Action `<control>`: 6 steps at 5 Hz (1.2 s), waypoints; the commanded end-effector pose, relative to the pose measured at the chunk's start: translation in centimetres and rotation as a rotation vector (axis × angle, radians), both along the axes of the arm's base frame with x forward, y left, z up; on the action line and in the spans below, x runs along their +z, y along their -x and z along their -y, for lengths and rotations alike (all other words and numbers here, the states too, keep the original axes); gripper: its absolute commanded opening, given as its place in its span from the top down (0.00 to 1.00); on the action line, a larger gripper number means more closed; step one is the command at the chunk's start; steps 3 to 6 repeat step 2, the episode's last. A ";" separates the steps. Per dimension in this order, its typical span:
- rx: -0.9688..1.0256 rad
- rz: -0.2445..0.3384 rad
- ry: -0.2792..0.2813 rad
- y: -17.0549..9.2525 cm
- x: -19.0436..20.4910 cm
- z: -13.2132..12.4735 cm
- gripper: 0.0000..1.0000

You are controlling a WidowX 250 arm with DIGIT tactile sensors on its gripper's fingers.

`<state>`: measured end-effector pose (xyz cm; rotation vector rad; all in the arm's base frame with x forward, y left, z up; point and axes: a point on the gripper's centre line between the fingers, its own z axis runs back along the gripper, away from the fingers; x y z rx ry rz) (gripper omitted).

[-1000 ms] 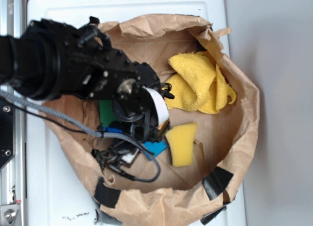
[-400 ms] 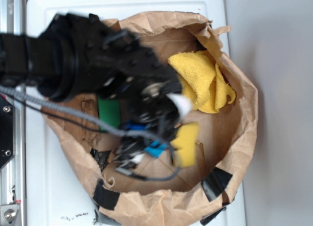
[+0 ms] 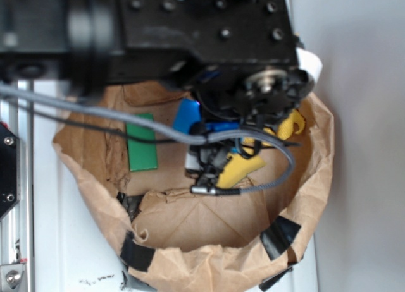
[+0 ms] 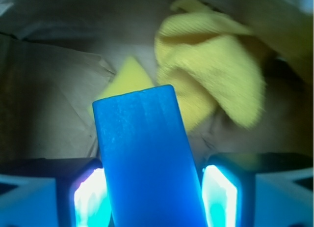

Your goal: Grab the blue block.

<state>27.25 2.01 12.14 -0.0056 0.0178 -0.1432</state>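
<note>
**A:** Start nearest the wrist camera. What's the pincer doing?

**B:** The gripper (image 4: 152, 197) has the blue block (image 4: 147, 158) standing up between its two fingers (image 4: 223, 197), which glow pale blue on either side. There is a sliver of gap on each side low down, so I judge it pinched on the block, though the actual contact lies below the frame edge.

**A:** And from outside?

**B:** The block (image 3: 187, 116) shows as a blue slab just under the arm, above the floor of the paper bag (image 3: 190, 222). It looks carried, not lying down.

**A:** How to do this well?

**B:** Keep the squeeze steady and rise straight. The block's faces look smooth and it sits tilted, so any sideways jerk could let it slip.

**A:** Further off?

**B:** The yellow sponge (image 4: 128, 77), then the yellow cloth (image 4: 216, 74) far right. The green block (image 3: 142, 142) lies left on the bag floor.

**A:** Any writing?

**B:** None legible anywhere.
</note>
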 end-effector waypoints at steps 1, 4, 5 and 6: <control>0.057 0.127 -0.042 0.3 3.8 0.1 1.00; 0.055 0.186 -0.031 0.9 4.1 -0.3 1.00; 0.055 0.186 -0.031 0.9 4.1 -0.3 1.00; 0.055 0.186 -0.031 0.9 4.1 -0.3 1.00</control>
